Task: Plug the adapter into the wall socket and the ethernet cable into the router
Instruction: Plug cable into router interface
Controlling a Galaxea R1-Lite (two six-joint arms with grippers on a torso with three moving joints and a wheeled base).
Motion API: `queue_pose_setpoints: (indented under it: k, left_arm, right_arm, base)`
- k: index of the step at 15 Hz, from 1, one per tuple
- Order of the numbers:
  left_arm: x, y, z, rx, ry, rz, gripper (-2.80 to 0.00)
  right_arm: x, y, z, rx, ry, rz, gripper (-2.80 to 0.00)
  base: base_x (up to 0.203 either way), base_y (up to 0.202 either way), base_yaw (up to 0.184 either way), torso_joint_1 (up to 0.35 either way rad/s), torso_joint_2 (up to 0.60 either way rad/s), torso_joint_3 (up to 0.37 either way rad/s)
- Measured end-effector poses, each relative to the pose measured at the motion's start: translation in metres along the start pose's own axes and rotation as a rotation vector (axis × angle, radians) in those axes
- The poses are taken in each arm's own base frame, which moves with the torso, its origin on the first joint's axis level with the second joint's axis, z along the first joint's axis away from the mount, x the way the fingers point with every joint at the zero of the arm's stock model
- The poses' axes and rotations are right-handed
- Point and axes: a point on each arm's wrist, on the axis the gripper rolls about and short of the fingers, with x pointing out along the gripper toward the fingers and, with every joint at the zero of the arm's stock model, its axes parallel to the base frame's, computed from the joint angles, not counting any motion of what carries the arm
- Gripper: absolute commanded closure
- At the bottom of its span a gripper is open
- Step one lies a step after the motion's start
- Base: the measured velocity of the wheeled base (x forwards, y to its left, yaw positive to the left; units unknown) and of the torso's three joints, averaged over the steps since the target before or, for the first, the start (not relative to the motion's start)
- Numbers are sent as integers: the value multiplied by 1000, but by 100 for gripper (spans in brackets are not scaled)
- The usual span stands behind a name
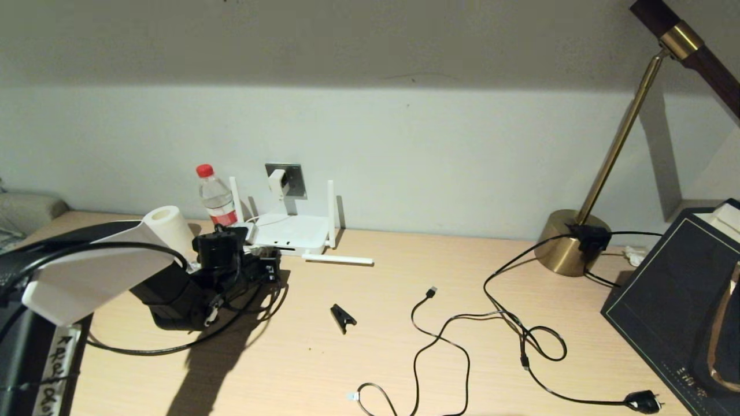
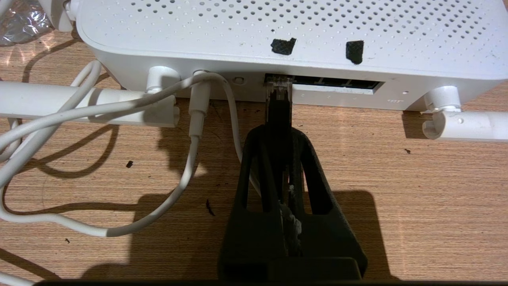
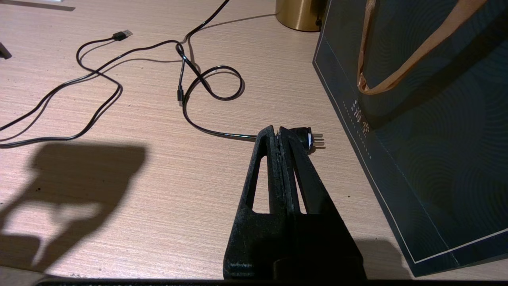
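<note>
The white router (image 1: pixel 292 231) lies on the desk below the grey wall socket (image 1: pixel 296 179). The white adapter (image 1: pixel 278 181) sits in that socket, and its white cord (image 2: pixel 190 159) runs to the router's port side. My left gripper (image 2: pixel 279 131) is shut on the black ethernet cable (image 1: pixel 144 349) just behind its clear connector (image 2: pixel 279 88). The connector's tip is at the leftmost port of the router (image 2: pixel 278 24); how deep it sits is hidden. My right gripper (image 3: pixel 276 133) is shut and empty, low over the desk at the right and out of the head view.
A water bottle (image 1: pixel 215 199) and a paper roll (image 1: pixel 166 225) stand left of the router. Two antennas lie flat. On the desk are a black clip (image 1: pixel 343 318), a USB-tipped cable (image 1: pixel 430 292), a chunky black plug (image 3: pixel 311 139), a brass lamp base (image 1: pixel 569 242) and a dark bag (image 1: pixel 682 289).
</note>
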Motion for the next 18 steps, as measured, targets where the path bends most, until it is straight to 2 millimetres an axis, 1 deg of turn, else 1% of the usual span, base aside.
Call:
queue_pose_setpoints:
  k: [18]
  left_arm:
    - [-3, -1, 1, 1, -6, -2, 0]
  right_arm:
    - [0, 0, 0, 0, 0, 0, 0]
  base:
    - [0, 0, 0, 0, 0, 0]
